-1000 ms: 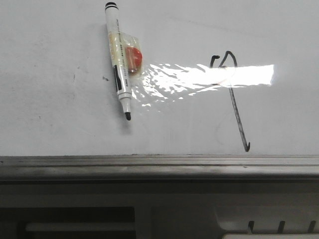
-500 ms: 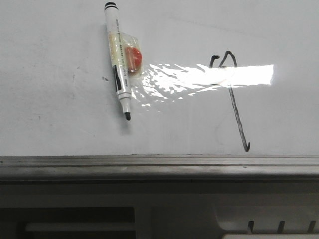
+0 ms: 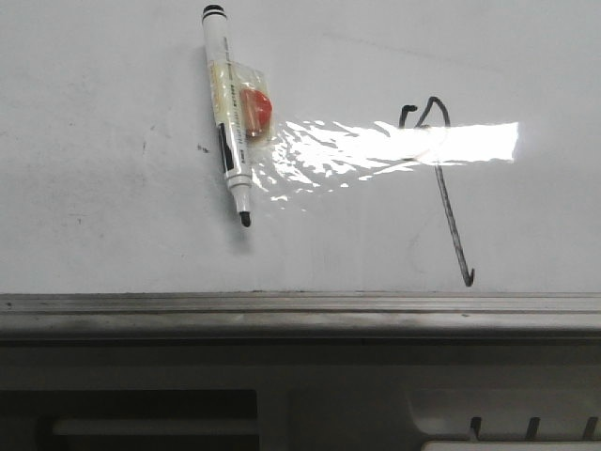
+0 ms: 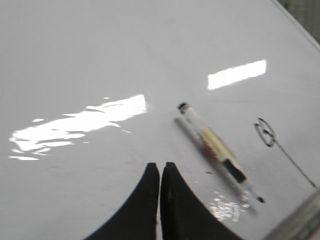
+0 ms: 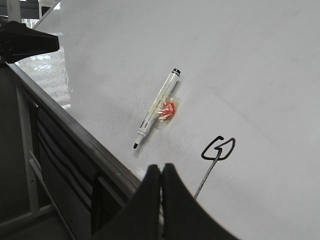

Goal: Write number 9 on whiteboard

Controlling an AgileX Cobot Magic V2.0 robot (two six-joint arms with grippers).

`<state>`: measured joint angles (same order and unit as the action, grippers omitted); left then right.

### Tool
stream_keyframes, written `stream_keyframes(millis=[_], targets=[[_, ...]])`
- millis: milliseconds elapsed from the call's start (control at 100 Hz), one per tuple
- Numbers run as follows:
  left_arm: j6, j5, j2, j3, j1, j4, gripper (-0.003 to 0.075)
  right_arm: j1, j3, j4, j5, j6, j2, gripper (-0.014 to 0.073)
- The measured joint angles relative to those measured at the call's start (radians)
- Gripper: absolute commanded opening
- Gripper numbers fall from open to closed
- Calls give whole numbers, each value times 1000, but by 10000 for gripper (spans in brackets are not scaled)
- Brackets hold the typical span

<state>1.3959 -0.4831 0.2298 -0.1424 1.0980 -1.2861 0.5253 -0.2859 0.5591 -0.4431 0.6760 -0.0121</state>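
Observation:
The whiteboard [image 3: 113, 75] fills the front view, and neither gripper shows there. On its right side stands the number 9 [image 3: 449, 216] in thin black strokes, a small angular loop with a long slanted tail and a hook. A white marker [image 3: 228, 113] with a red magnet [image 3: 255, 109] taped to it sits on the board left of the 9, tip down. My left gripper [image 4: 160, 165] is shut and empty, apart from the marker [image 4: 216, 146] and the number 9 [image 4: 265, 133]. Shut and empty too, my right gripper [image 5: 161, 168] hangs near the ledge, short of the marker [image 5: 156, 111] and the number 9 [image 5: 218, 149].
A grey metal ledge [image 3: 300, 306] runs along the board's lower edge, with a dark frame [image 3: 282, 395] below it. A bright glare band [image 3: 432, 143] crosses the loop of the 9. A dark part [image 5: 25, 40] sticks into the right wrist view at the far side.
The whole front view has shifted a few pixels to the right. The marker and the 9 keep the same places relative to each other.

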Motion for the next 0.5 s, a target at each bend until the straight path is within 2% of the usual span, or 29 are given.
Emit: stream_keyframes(millis=[130, 240, 350, 500], targets=[[-374, 97, -59, 86, -231, 390, -20, 0, 0, 0, 0, 0, 0, -69], [-700, 231, -69, 132, -435, 612, -20, 0, 0, 0, 0, 0, 0, -69], [-845, 349, -69, 148, -590, 690, -20, 0, 0, 0, 0, -2, 0, -69], [-965, 417, -76, 148, -697, 844, -20, 0, 0, 0, 0, -2, 0, -69]])
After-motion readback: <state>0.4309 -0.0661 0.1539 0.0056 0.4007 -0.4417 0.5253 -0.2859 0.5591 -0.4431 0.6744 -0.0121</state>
